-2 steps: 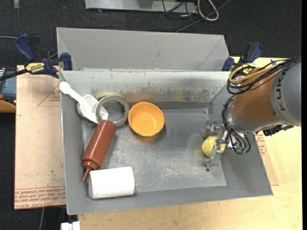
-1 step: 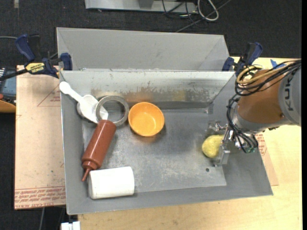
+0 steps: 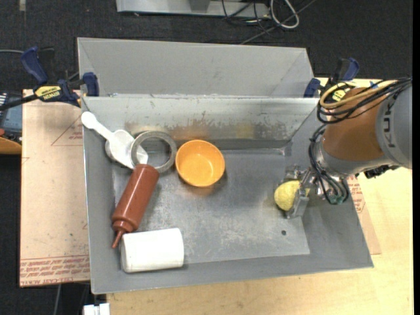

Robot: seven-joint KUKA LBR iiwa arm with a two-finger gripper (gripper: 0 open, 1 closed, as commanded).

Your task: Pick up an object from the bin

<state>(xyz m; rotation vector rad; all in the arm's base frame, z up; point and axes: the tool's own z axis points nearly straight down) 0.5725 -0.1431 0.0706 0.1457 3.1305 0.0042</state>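
My gripper [image 3: 293, 192] is low at the right side of the bin, its metal fingers reaching in from the right. A small yellow lemon-shaped thing [image 3: 285, 195] lies on the bin floor right at the fingertips, with one finger along its right side. Whether the fingers are closed on it I cannot make out.
An orange bowl [image 3: 199, 163] sits mid-bin. To the left lie a clear tape roll [image 3: 153, 151], a white scoop [image 3: 110, 139], a brown squeeze bottle [image 3: 134, 199] and a white cylinder [image 3: 153, 249]. The arm's orange cover hangs over the right rim.
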